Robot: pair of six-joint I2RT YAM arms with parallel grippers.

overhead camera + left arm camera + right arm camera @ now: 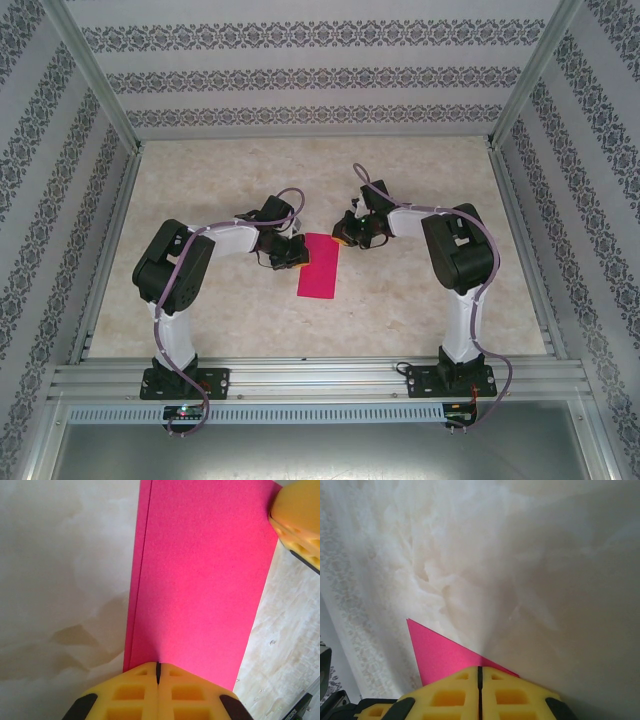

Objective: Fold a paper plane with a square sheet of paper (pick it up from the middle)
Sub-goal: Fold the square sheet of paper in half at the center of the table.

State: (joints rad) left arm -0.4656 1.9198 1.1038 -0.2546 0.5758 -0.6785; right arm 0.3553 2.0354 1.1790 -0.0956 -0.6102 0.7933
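Lengthwise, the folded pink sheet (320, 268) runs near to far.

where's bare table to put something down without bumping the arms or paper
Bare table runs along the back wall. Another free strip lies between the paper and the front rail. Crowded: the middle, where the left gripper is at the paper's left edge and the right gripper at its far right corner.

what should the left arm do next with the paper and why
Probably slide the shut left gripper along the paper to press the fold flat. It lies folded into a strip, layers slightly offset along one edge, and the shut right gripper sits at its corner.
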